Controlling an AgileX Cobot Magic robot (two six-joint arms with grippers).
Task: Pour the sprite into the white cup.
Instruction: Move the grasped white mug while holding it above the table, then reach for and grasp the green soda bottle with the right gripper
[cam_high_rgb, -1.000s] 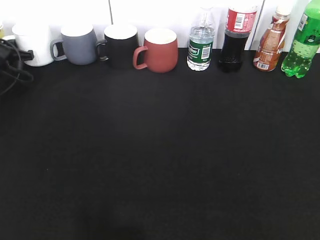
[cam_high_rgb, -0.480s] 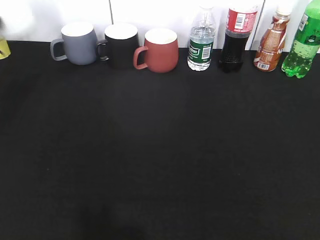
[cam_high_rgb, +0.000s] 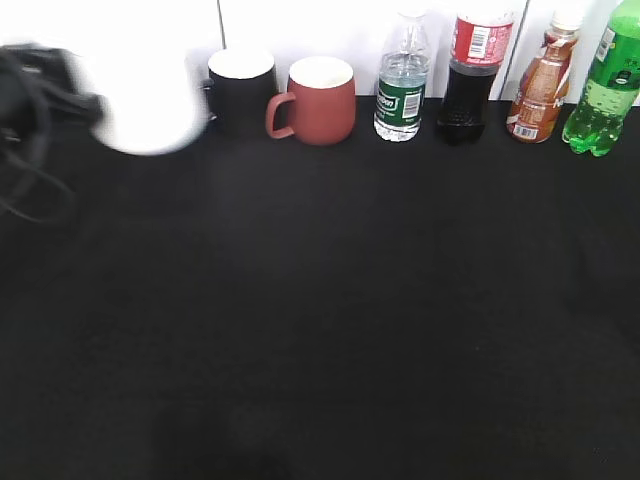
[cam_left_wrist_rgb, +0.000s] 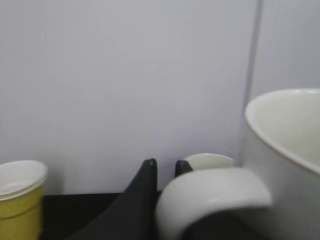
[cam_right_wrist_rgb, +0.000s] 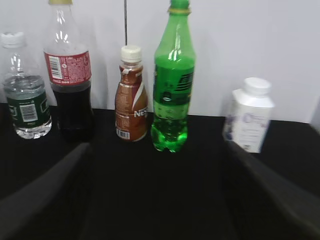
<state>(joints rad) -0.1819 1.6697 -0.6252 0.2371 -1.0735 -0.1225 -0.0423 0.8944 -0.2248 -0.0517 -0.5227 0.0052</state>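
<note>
The white cup (cam_high_rgb: 150, 105) shows as a blur at the back left, held in front of where the grey mug stood. My left gripper (cam_high_rgb: 85, 105) is shut on its loop handle. In the left wrist view the cup (cam_left_wrist_rgb: 287, 150) fills the right side and its handle (cam_left_wrist_rgb: 210, 200) sits between my jaws (cam_left_wrist_rgb: 166, 167). The sprite (cam_high_rgb: 605, 90), a bright green bottle, stands upright at the back right. In the right wrist view the sprite (cam_right_wrist_rgb: 172, 85) stands ahead of my right gripper (cam_right_wrist_rgb: 157, 200), which is open and empty, with its fingers wide apart. The right gripper does not show in the exterior view.
Along the back wall stand a black mug (cam_high_rgb: 240, 90), a red mug (cam_high_rgb: 315, 100), a water bottle (cam_high_rgb: 400, 90), a cola bottle (cam_high_rgb: 470, 80) and a brown tea bottle (cam_high_rgb: 540, 85). A yellow cup (cam_left_wrist_rgb: 20, 195) stands at the far left. A small white bottle (cam_right_wrist_rgb: 247, 120) stands right of the sprite.
The left gripper lifted the white cup from the far back left, nearly out of view, and has carried it right, so it now hides the grey mug. The bottles have not moved.
</note>
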